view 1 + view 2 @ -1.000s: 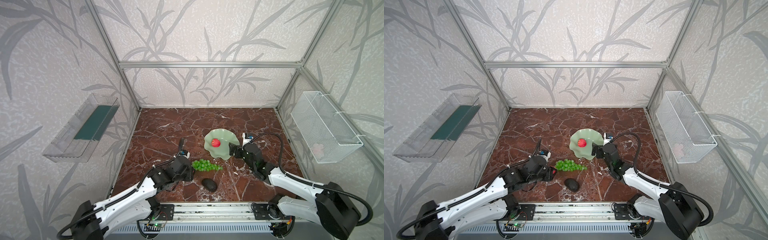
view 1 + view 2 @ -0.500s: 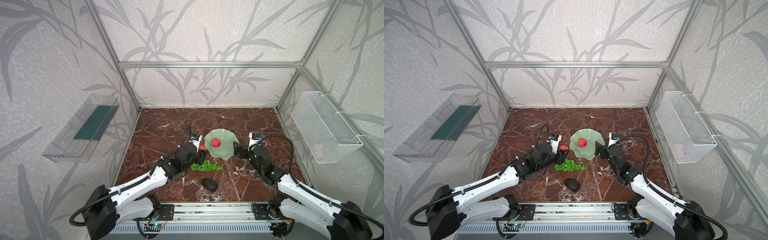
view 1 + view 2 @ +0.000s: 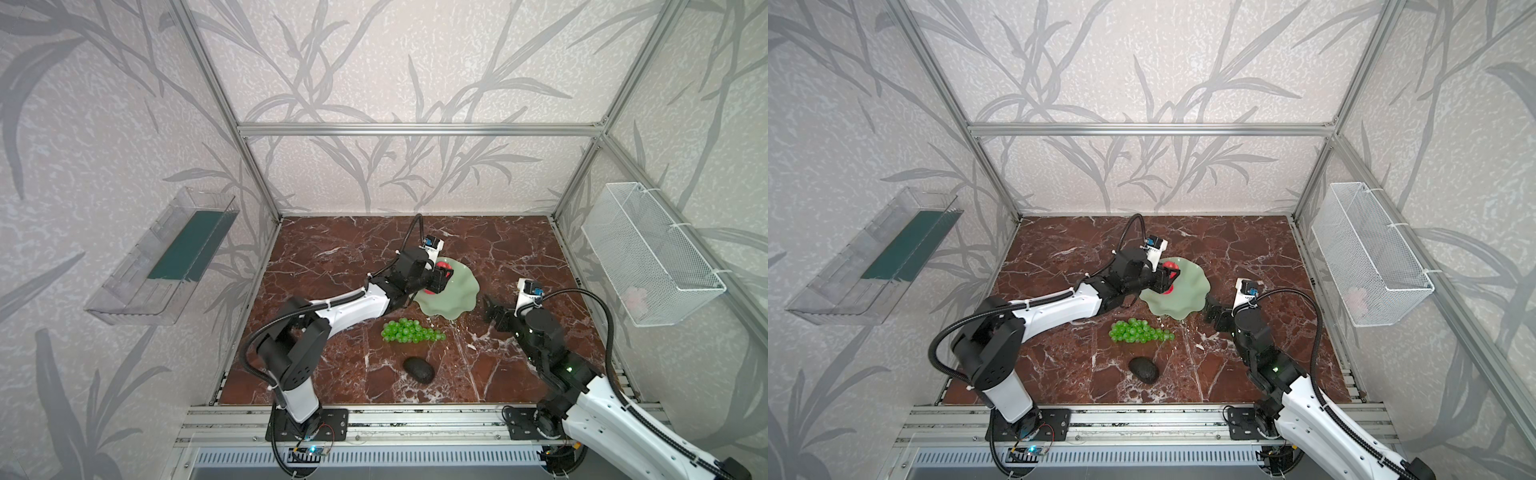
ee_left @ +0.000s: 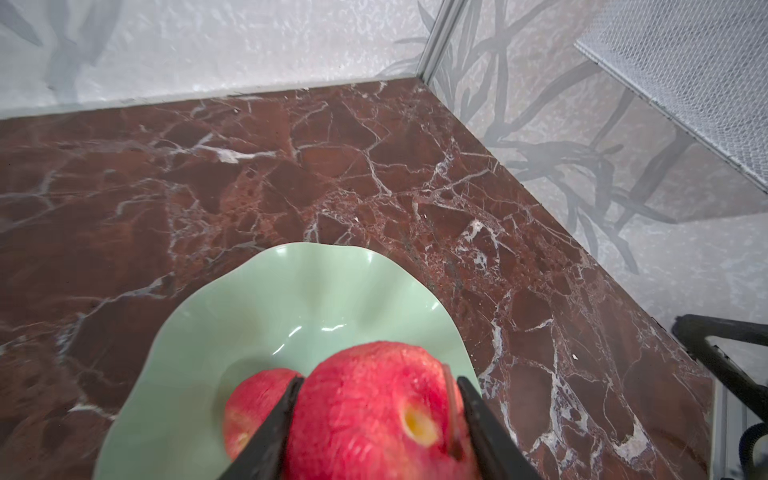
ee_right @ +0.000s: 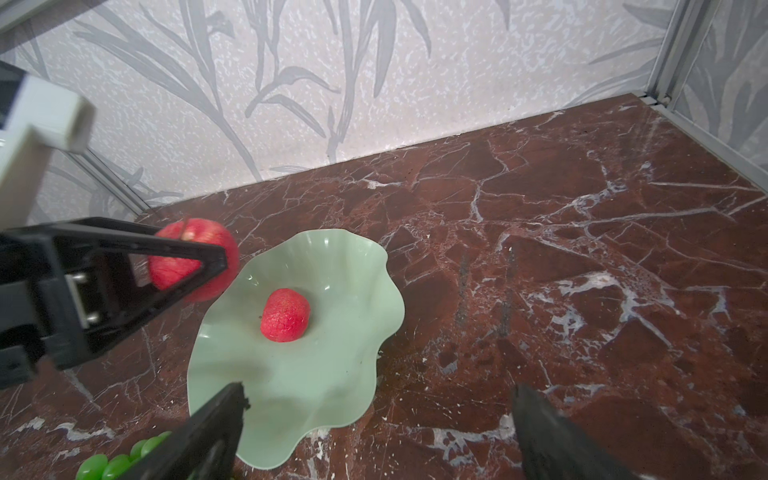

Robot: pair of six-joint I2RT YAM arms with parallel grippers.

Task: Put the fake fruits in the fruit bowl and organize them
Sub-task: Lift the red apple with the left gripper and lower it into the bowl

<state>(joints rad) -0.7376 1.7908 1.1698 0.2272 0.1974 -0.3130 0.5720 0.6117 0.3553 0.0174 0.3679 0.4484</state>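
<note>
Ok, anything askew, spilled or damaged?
Nothing odd. The pale green scalloped bowl sits flat, one round red fruit inside; the left gripper holds another red fruit above it; green grapes and dark pebbly avocado lie outside.

We read this as a robotics lab cell; aluminium framing (image 3: 415, 129) boxes leaf-print panels (image 3: 374, 62) around a marble-look bench (image 3: 332, 249). A left arm (image 3: 353, 307) and a right arm (image 3: 602, 399) are bolted to a slotted rail (image 3: 415, 419); bare wiring (image 3: 309, 451) shows below.
</note>
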